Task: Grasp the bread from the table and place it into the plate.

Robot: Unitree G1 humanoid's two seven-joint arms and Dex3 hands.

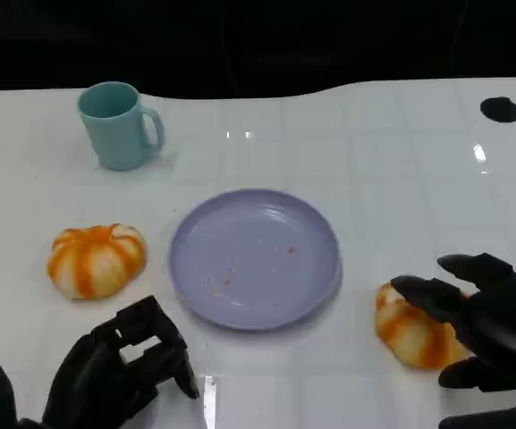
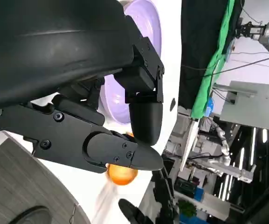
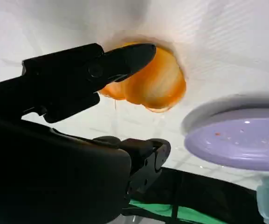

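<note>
Two orange-and-white striped bread rolls lie on the white table, one [image 1: 97, 259] left of the lilac plate [image 1: 255, 257] and one [image 1: 411, 332] right of it. My right hand [image 1: 490, 326] hovers over the right roll with its fingers spread around it, and the roll still rests on the table. In the right wrist view a finger [image 3: 83, 77] reaches over that roll [image 3: 160, 86], with the plate [image 3: 237, 135] beyond. My left hand [image 1: 123, 371] sits near the front edge, below the left roll, fingers curled in and holding nothing. The plate holds only crumbs.
A teal mug [image 1: 119, 125] stands at the back left, well behind the plate. In the left wrist view, past my left hand [image 2: 125, 116], are the plate [image 2: 143, 18], the right roll [image 2: 121, 175] and lab equipment beyond the table.
</note>
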